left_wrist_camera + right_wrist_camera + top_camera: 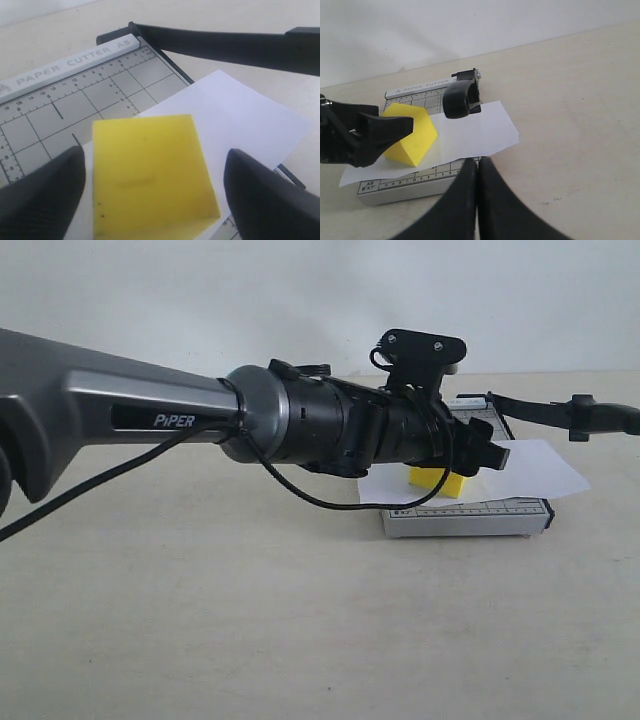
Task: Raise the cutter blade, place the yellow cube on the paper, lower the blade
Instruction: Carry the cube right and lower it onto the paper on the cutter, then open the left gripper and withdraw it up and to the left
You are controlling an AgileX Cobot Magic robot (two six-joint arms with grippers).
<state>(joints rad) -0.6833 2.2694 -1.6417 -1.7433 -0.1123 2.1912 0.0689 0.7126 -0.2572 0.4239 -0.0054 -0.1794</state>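
The yellow cube (437, 482) (150, 170) (412, 135) rests on the white paper (530, 470) (235, 115) (475, 130), which lies across the grey cutter board (465, 518) (60, 100) (415, 91). My left gripper (482, 454) (155, 195) is open and straddles the cube, with a thin gap showing on each side. The cutter blade (530, 408) (225, 45) stands raised above the board, its black handle (600, 418) (461, 99) free of any grip. My right gripper (478, 167) is shut on nothing, on the near side of the board's ruler edge.
The left arm (200, 415) stretches across the exterior view from the left, its cable (300, 495) hanging below it. The cutter sits on a pale table (300, 620) in front of a white wall (250, 290).
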